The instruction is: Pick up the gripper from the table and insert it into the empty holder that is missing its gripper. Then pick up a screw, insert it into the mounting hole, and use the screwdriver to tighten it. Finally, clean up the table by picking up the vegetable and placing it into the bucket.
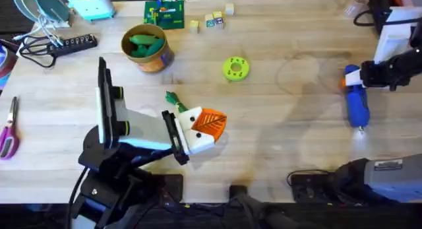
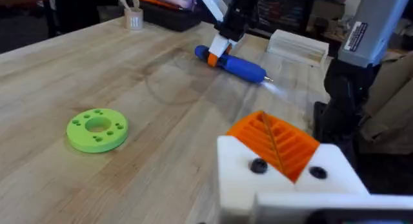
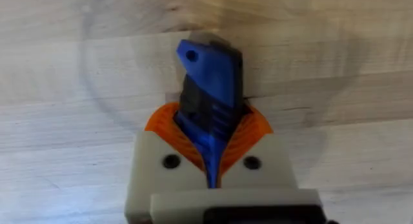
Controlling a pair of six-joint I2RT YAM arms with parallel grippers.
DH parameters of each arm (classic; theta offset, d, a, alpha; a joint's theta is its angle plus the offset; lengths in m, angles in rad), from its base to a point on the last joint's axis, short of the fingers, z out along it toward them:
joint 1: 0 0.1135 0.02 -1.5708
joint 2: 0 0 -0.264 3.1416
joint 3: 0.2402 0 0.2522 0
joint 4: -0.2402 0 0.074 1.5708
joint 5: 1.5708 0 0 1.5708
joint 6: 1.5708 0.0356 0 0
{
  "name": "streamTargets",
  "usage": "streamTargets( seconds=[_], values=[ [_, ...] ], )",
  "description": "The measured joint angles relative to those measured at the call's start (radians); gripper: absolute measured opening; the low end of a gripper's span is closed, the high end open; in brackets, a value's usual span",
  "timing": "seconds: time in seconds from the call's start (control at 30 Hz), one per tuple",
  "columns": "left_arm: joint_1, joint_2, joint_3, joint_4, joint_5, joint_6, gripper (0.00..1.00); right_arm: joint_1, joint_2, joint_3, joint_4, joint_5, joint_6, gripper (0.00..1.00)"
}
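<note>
1. Overhead: right gripper (image 1: 358, 79) was closed on the screwdriver (image 1: 357, 102), which lay on the table (image 1: 297, 136) near the right edge. The left arm's holder (image 1: 196, 140) already carried its orange gripper (image 1: 211, 121); I judged the tightening step in hand. Vegetable (image 1: 174, 101) lay just behind it; bucket (image 1: 146, 47) stood farther back.
2. Left wrist: left gripper (image 2: 284, 156); open or closed, cannot tell. Bare wood lay between it and the screwdriver (image 2: 239, 64).
3. Right wrist: pads (image 3: 164, 124) pinched the blue handle (image 3: 210, 95). Next, probably lift and carry inward.
</note>
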Motion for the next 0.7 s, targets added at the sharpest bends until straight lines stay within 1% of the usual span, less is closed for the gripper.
streamTargets(
  seconds=[0.03,0.07,0.23,0.43,0.5,0.6,0.7],
  values=[
    [0.000,0.000,0.000,0.000,0.000,0.000,0.005,-0.002,0.002,0.001,0.003,0.002,0.000,0.039],
    [0.000,0.000,0.000,0.000,0.000,0.000,0.005,-0.003,0.003,0.004,0.003,0.001,0.003,0.023],
    [0.000,0.000,0.000,0.000,0.000,0.000,0.005,-0.002,0.013,0.024,-0.028,-0.004,0.030,0.024],
    [0.000,0.000,0.000,0.000,0.000,0.000,0.005,0.007,0.028,0.067,-0.157,-0.049,0.053,0.024],
    [0.000,0.000,0.000,0.000,0.000,0.000,0.005,0.012,0.017,0.069,-0.176,-0.061,0.059,0.024],
    [0.000,0.000,0.000,0.000,-0.001,0.001,0.005,0.016,-0.048,0.070,-0.176,-0.080,0.073,0.024],
    [0.000,0.000,0.000,0.000,-0.001,0.017,0.005,0.026,-0.178,0.072,-0.169,-0.092,0.082,0.024]
  ],
)
